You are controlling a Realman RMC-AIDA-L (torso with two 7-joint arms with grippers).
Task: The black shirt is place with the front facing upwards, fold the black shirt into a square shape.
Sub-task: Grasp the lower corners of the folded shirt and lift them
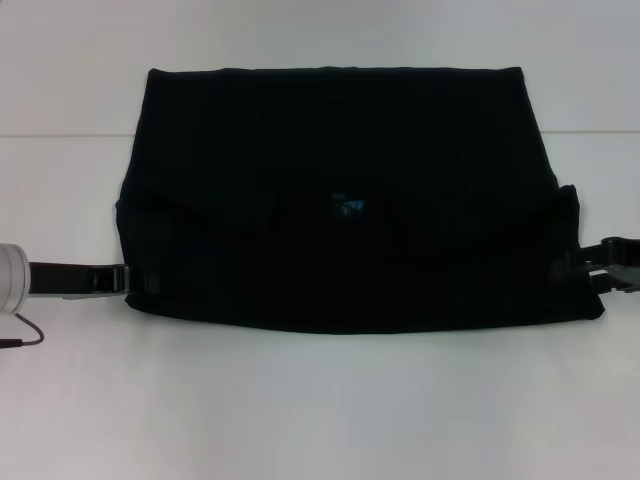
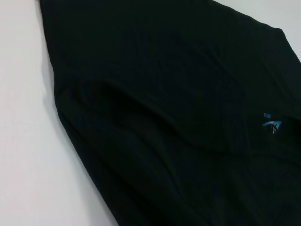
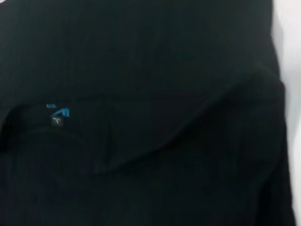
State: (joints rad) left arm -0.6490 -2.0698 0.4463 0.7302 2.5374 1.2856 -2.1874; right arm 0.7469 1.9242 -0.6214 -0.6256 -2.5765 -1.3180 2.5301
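The black shirt (image 1: 330, 200) lies on the white table as a wide folded rectangle, with its small blue neck label (image 1: 348, 205) showing near the middle. A fold line arcs across it just below the label. My left gripper (image 1: 135, 281) sits at the shirt's near left edge, low against the cloth. My right gripper (image 1: 578, 270) is at the near right edge, dark against the fabric. The left wrist view shows the shirt (image 2: 178, 117) with the label (image 2: 273, 125). The right wrist view is almost filled by the shirt (image 3: 164, 70), with the label (image 3: 60, 113).
The white table (image 1: 320, 420) runs all around the shirt, with a wide bare strip in front. A thin cable (image 1: 25, 335) loops off my left arm at the near left. A faint seam crosses the table under the shirt's far part.
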